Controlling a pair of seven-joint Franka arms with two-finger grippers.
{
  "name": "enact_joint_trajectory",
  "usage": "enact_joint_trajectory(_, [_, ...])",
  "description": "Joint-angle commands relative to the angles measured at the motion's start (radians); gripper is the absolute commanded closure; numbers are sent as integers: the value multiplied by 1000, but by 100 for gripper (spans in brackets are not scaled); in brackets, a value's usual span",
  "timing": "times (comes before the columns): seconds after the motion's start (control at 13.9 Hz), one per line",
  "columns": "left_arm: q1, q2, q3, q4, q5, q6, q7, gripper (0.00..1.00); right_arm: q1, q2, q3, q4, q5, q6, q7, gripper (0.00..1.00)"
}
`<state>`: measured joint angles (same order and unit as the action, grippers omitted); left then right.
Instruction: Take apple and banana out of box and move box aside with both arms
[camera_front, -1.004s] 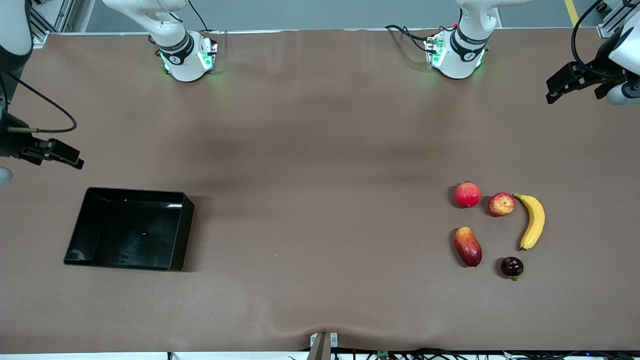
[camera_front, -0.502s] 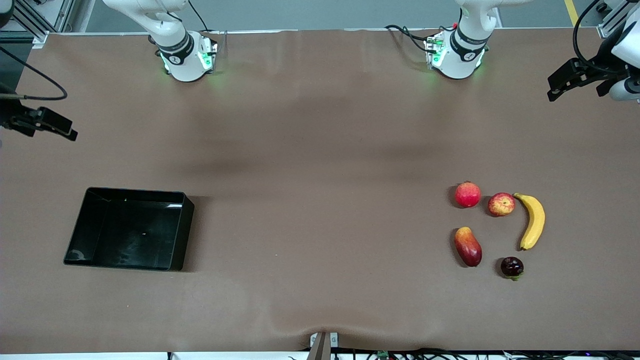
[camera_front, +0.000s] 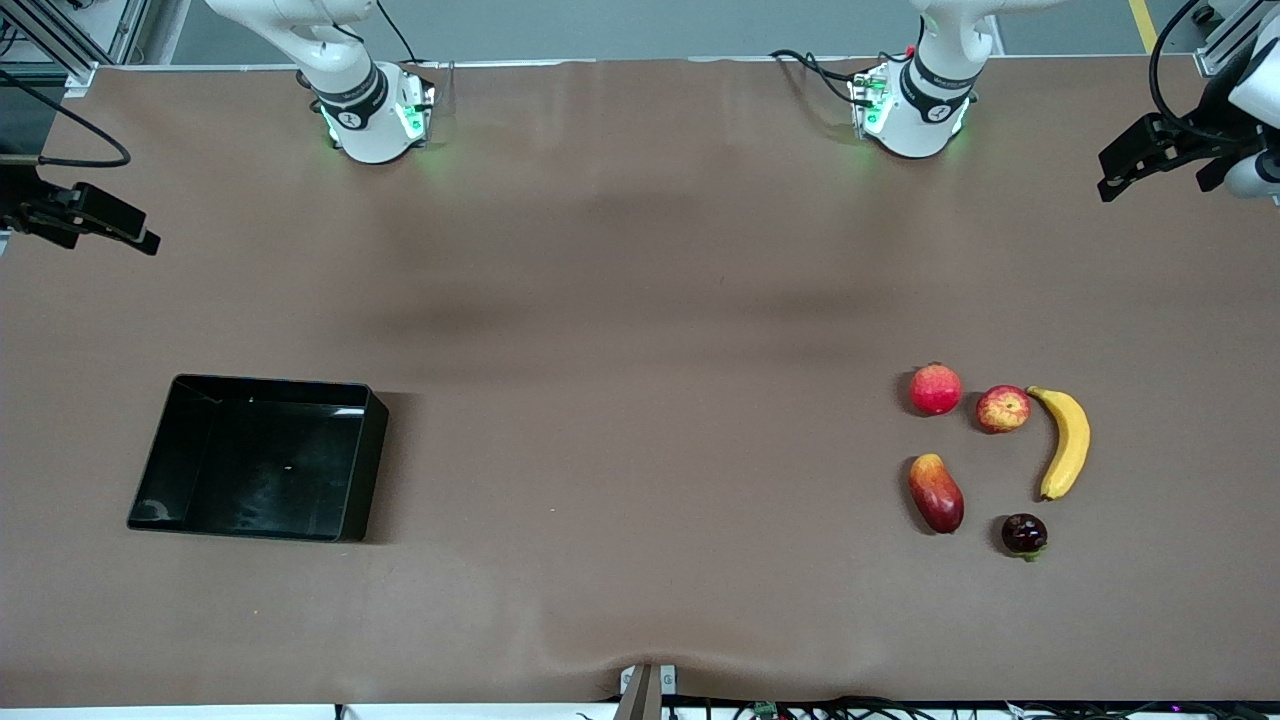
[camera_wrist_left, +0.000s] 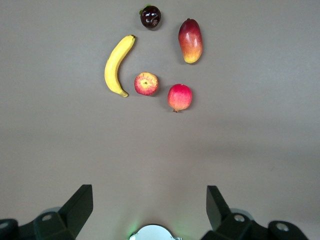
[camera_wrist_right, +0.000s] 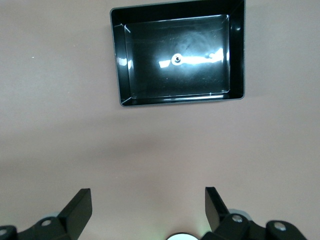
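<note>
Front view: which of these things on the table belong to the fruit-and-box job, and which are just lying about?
For the job:
- banana
- apple, red with yellow patches, beside the banana
- black tray, empty, toward the right arm's end
- left gripper and right gripper, both open, holding nothing

Lying about:
- plain red fruit
- mango
- dark round fruit

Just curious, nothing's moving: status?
Left gripper and right gripper open, empty, high. Banana, apple untouched; black tray empty. Path unobstructed.
</note>
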<state>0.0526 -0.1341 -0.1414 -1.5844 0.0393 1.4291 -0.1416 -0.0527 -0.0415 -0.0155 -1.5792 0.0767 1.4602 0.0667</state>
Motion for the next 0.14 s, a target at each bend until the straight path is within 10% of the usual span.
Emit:
enact_joint_trajectory(0.0, [1,4,2,21,-7,-16,-3,0,-19,2,14,11,20,-18,-25,0])
enact_joint_trajectory(0.07, [1,4,3,21,-7,-16,5,0,-21,3,14,16,21,-17,-27,0])
